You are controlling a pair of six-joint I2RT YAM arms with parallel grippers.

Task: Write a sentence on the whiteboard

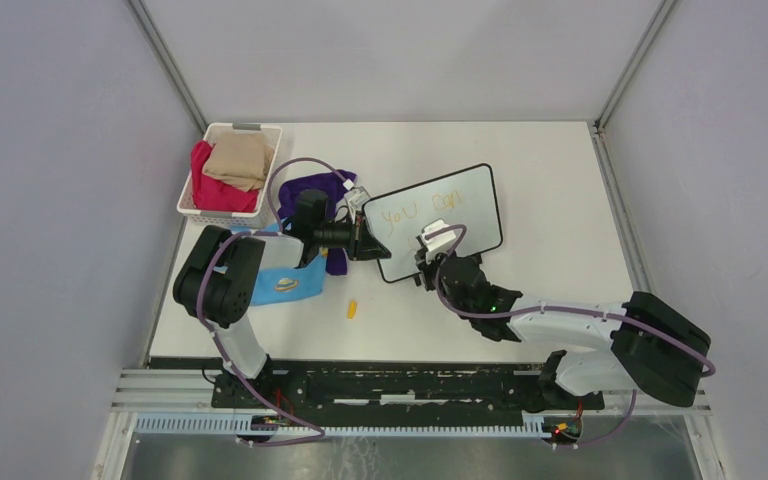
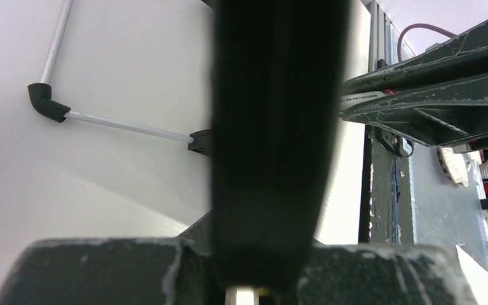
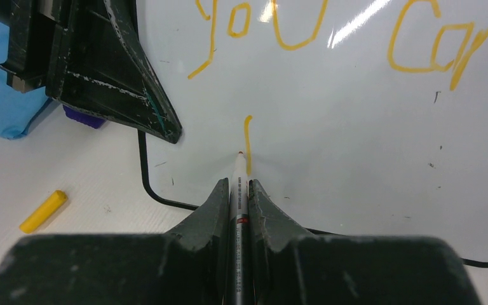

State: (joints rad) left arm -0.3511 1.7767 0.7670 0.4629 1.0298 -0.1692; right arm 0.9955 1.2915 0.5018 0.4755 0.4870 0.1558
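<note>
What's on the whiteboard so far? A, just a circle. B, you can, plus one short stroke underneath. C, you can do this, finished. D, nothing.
B: the sentence on the whiteboard reads "you can", with one short stroke below at the tip of the marker.

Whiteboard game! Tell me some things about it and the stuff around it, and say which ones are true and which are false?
1. The sentence on the whiteboard reads "you can" so far. True.
2. The right tool holds a marker with its tip on the board. True.
3. The left tool hangs far from the board. False: it is clamped on the board's left edge.
4. The basket is empty. False: a red cloth and a tan cloth are in it.
5. A small yellow piece lies on the board. False: it lies on the table, near the board's front corner.
</note>
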